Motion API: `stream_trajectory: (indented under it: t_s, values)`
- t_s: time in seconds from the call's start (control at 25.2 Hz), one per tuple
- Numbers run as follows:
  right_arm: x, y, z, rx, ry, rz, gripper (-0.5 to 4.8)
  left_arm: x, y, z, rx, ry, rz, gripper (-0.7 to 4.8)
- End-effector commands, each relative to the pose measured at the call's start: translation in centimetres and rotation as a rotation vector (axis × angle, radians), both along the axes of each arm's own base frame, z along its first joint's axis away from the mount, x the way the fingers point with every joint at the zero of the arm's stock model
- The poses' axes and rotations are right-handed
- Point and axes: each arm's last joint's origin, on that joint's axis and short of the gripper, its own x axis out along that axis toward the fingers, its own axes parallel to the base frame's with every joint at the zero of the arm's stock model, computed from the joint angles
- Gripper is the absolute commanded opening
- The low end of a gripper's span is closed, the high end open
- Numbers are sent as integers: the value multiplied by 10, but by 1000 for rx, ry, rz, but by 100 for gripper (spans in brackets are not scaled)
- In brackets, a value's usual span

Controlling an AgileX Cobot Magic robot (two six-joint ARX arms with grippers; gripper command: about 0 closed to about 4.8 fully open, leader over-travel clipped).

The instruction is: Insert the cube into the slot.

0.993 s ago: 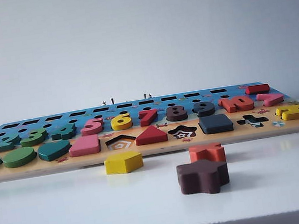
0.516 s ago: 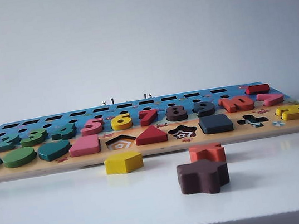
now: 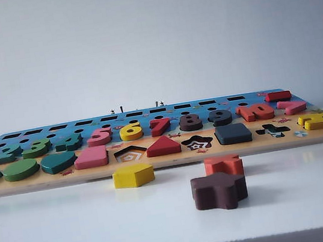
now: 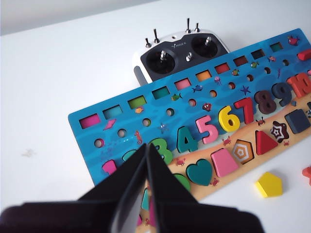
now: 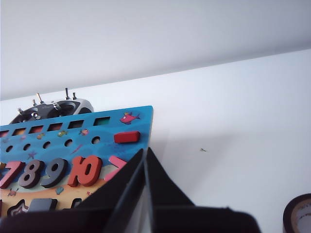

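The left claw [image 4: 146,160] hangs high over the puzzle board's [image 3: 167,158] number end, fingers pressed together, holding nothing. The right claw [image 5: 145,165], likewise closed and empty, hovers above the board's opposite corner. The cube [image 3: 233,133] sits seated in its slot on the board, beside the star-shaped recess [image 3: 197,143].

White table [image 3: 74,231], plain pale wall [image 3: 149,37], soft even light

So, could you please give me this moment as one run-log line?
cube: seated in board | left hand: shut, empty, above board | right hand: shut, empty, above board's end | star, pentagon: on table
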Motion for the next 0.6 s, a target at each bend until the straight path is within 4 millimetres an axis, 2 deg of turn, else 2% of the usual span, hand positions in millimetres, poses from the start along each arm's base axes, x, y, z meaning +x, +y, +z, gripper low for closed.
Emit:
stream_trajectory:
  t_s: [0.04,0.44,0.6]
  values:
    - [1,-1,-4,6,3,-10,-6,-1,2,2,-12,-82,51,17]
    - [4,0,-22,-1,45,-11,-6,-5,7,-16,10,-214,183,17]
    - [5,0,-35,-4,57,-12,-6,-10,10,-28,23,-269,258,17]
